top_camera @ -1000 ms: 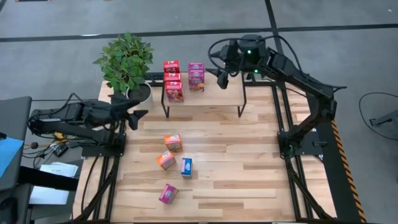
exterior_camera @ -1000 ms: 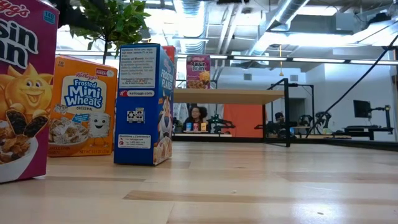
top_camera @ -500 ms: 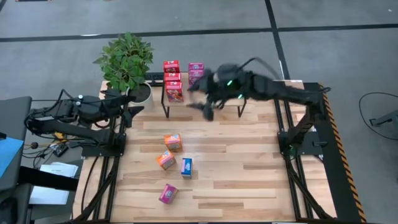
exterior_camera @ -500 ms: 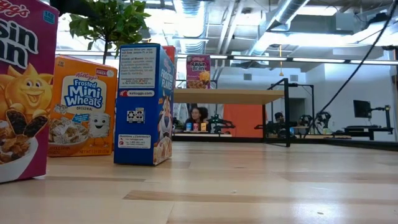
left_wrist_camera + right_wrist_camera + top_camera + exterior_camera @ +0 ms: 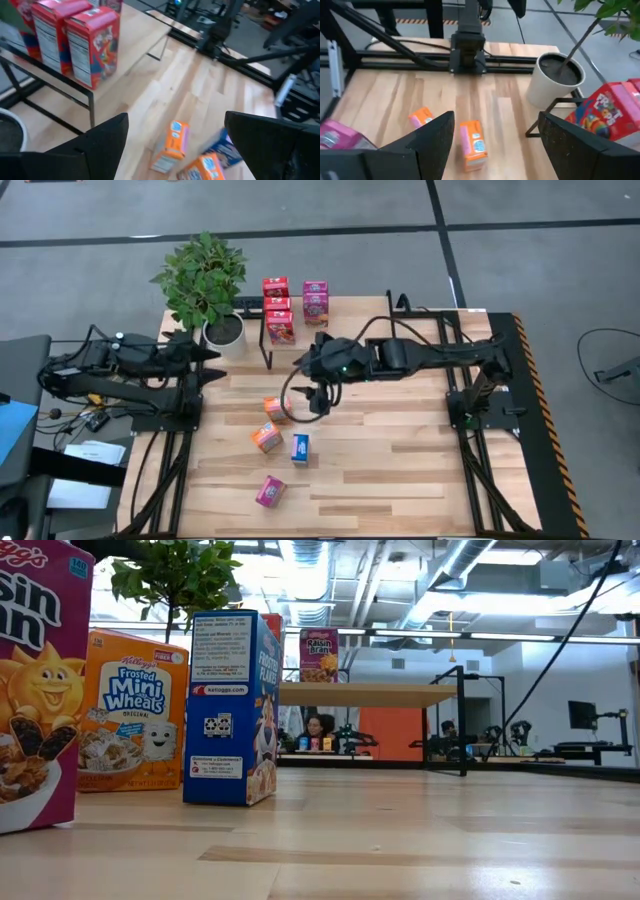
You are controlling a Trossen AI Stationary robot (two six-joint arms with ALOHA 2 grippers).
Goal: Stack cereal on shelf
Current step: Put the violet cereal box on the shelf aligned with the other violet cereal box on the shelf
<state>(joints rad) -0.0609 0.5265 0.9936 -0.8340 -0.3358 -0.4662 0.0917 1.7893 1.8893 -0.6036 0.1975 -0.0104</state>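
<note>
- We see the shelf (image 5: 325,335) at the table's 12 o'clock edge, carrying three red boxes (image 5: 277,308) in a row on its left part and two magenta-purple boxes (image 5: 316,303) just beside them.
- Four more cereal boxes stand on the plank table (image 5: 400,450) around its middle: an orange box (image 5: 277,409), a second orange box (image 5: 266,437) at its 7 o'clock, a blue box (image 5: 300,448) just beside that one, and a magenta box (image 5: 270,491) alone toward 6 o'clock.
- The right gripper (image 5: 318,401) reaches across from the 3 o'clock side and hangs over the table just at 3 o'clock of the first orange box; we cannot tell whether it touches it. In its wrist view the fingers (image 5: 432,137) stand wide apart with nothing between them.
- The left gripper (image 5: 213,366) waits at the 9 o'clock edge, near the white pot of the plant (image 5: 203,280). Its fingers (image 5: 107,142) are spread wide and empty.
- In the low view the blue box (image 5: 233,708) stands upright on the table, with an orange Mini Wheats box (image 5: 133,710) at its 9 o'clock.
</note>
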